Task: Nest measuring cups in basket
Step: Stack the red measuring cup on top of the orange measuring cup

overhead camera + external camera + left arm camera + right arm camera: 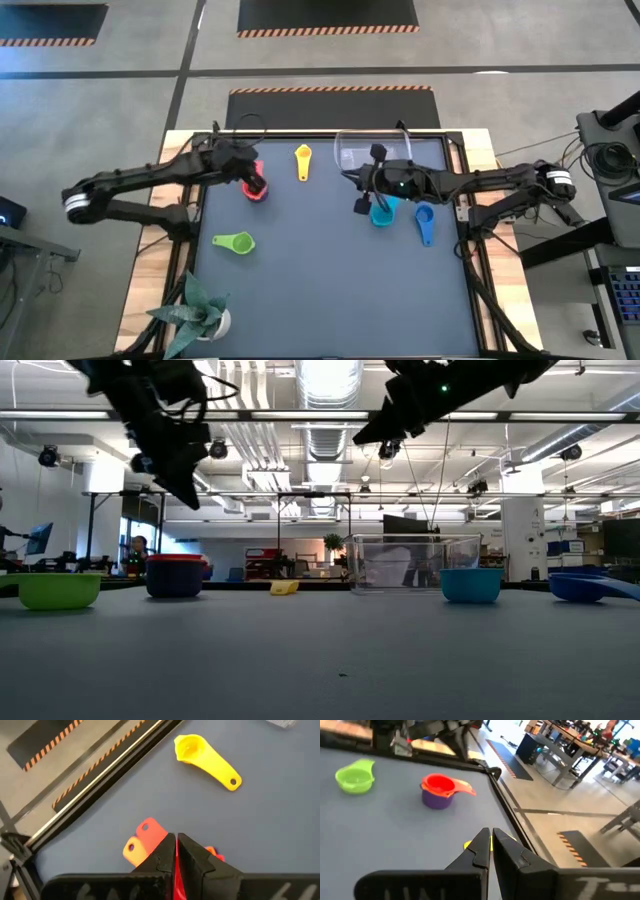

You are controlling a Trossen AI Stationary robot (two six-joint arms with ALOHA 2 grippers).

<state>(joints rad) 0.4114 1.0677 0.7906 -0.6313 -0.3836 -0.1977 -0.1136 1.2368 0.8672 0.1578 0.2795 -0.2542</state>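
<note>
- Seven measuring cups in sight on the dark worktop (330, 290), none inside the basket (375, 152).
- Stack of three near the far left: red cup (438, 784) nested in an orange cup (464, 787), both seated in a purple cup (436, 799); red and orange handles fanned side by side in the left wrist view.
- Yellow cup (304, 160) lying alone between that stack and the basket, well apart from both.
- Green cup (236, 242) alone toward the near left, upright, handle pointing left.
- Cyan cup (383, 214) upright just in front of the basket; blue cup (425, 222) just beside it to the right, handle toward the near edge.
- Clear basket upright at the far edge, right of centre, with nothing coloured showing through its walls in the low view.
- Left claw (252, 178) directly above the stacked cups, lifted clear of them in the low view, fingers (162, 855) pressed together with nothing between.
- Right claw (364, 196) raised above the worktop over the cyan cup and the basket's near edge, fingers (480, 847) drawn together, holding nothing.
- Potted plant (200, 312) at the near left corner.
</note>
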